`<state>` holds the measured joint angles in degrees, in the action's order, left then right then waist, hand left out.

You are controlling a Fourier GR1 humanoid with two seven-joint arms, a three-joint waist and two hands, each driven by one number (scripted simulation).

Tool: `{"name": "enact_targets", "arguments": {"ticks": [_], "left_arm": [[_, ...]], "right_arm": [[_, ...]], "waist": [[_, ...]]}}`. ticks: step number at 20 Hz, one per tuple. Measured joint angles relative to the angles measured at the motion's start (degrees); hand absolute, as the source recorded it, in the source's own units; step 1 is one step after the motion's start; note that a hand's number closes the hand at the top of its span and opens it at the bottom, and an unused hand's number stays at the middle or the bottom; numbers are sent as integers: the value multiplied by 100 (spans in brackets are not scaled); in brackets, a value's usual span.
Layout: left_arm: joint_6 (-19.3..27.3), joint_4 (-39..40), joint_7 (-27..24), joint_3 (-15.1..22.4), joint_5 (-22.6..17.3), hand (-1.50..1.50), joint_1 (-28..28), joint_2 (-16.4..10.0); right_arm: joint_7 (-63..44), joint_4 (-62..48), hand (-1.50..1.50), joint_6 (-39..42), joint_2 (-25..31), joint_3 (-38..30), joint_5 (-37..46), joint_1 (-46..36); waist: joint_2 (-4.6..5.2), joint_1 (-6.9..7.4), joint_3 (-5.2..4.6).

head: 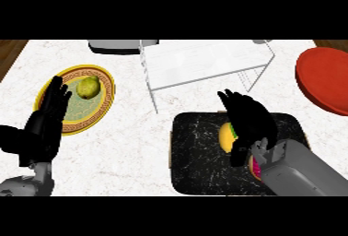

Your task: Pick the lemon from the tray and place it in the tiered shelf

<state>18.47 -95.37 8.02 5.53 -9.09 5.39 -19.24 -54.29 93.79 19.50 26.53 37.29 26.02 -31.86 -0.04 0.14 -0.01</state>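
Currently the right robot hand point(250, 120) hovers open, fingers straight, over the black tray point(197, 161) by the worktop's near edge, partly covering the yellow lemon point(225, 138). It should lower and curl round the fruit's middle before lifting toward the tiered shelf point(204, 60) at the far edge. The left robot hand point(46, 122) rests open near the left edge.

The white marbled counter point(129, 133) carries a round yellow-rimmed plate point(108, 92) at the left, a black speckled tray point(197, 156) at the near middle-right, and a white tiered shelf point(204, 60) standing at the far middle. A red plate point(329, 78) lies at the right edge, partly cut off. A grey object point(115, 45) sits at the far edge, just left of the tiered shelf.
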Motion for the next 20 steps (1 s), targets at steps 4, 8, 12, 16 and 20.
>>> {"name": "enact_targets", "arguments": {"ticks": [4,8,12,16,20], "left_arm": [[-150,-8,-78,-99,37,0,-122,83],[-201,-42,-47,-152,189,0,-132,220],[-264,-35,30,-229,280,0,-58,299],[-438,3,-35,-385,287,0,-126,369],[-496,47,54,-467,389,0,-2,475]], "right_arm": [[207,-19,-150,94,-71,-136,366,378],[452,-105,-150,200,-278,-382,720,584],[856,-448,-150,55,-504,-492,1126,721],[1206,-842,-150,60,-833,-698,1479,666],[1452,-832,-150,101,-963,-869,1752,948]], "waist": [[0,-4,0],[2,-3,1],[3,3,0],[5,8,1],[3,-4,0]]}}
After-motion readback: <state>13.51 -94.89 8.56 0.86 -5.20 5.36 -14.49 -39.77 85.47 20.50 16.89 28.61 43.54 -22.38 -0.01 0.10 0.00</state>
